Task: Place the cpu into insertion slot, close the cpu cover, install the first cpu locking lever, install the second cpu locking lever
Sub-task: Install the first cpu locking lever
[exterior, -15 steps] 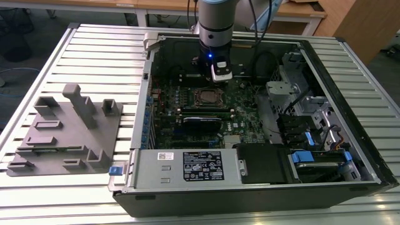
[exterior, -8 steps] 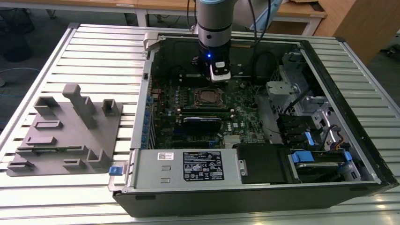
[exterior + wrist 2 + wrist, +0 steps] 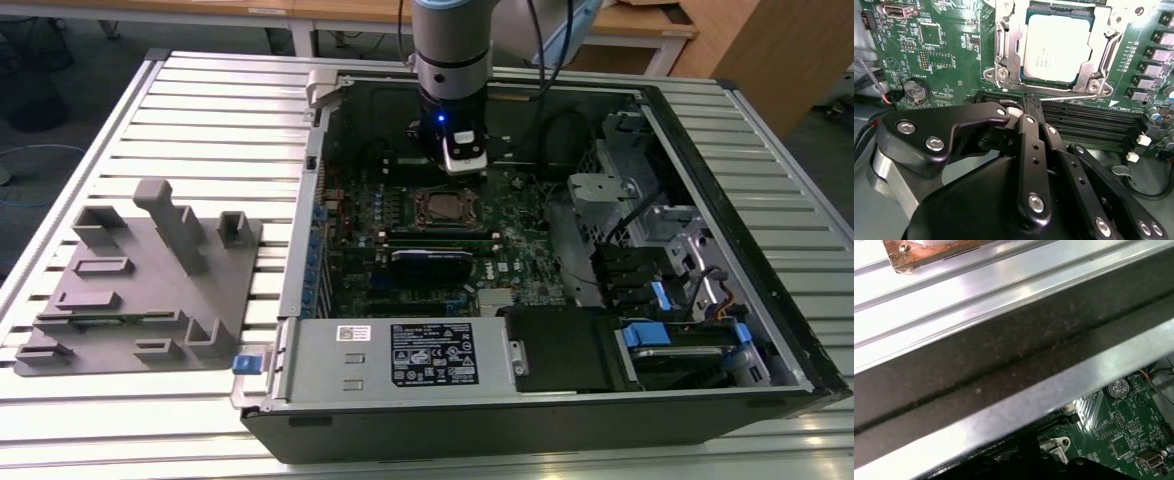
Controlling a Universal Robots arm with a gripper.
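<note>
Exterior view: room above insertion slot [image 3: 447, 208] at frame centre; cables [image 3: 571, 125] crowd upper right, drive cage [image 3: 641, 230] right, power-supply box [image 3: 400, 355] below

The whole computer case [image 3: 534, 437] is viewed obliquely from above. The motherboard [image 3: 954, 20] is shared, close-up, by both wrist views.

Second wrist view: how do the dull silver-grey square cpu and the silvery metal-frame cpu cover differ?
The dull silver-grey square cpu is a solid plate; the silvery cpu cover is an open frame with a window. The cpu sits inside; the cpu cover rings it and is wider. Both are square, metal, lying flat.
</note>
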